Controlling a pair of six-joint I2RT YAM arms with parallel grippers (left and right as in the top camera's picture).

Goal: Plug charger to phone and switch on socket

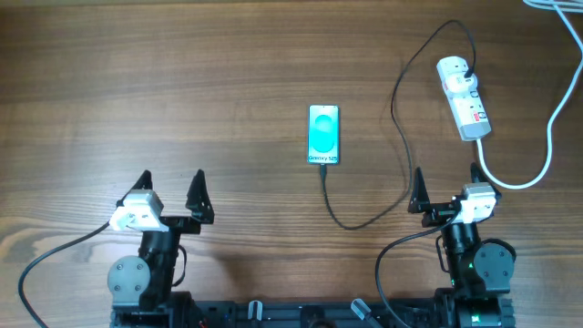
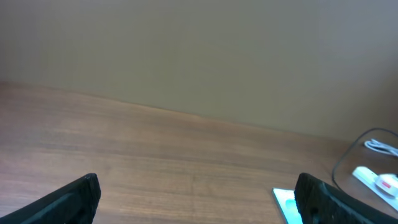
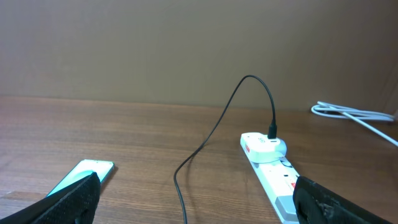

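The phone [image 1: 323,134] lies flat at mid-table with its cyan screen up, and it also shows in the wrist views [image 2: 285,200] [image 3: 90,168]. The thin black charger cable [image 1: 398,100] runs from the white plug adapter [image 1: 453,68] on the socket [image 1: 467,107], loops down and ends at the phone's near edge. I cannot tell whether its tip is seated. My left gripper [image 1: 170,182] stands open to the phone's lower left, with nothing between its fingers. My right gripper [image 1: 447,178] is open just below the socket [image 3: 281,182], also empty.
A thick white cord [image 1: 547,137] curls from the socket's near end out toward the right table edge and the far right corner. The charger cable's loop [image 1: 351,223] lies between the two arms. A plain wall stands behind the table.
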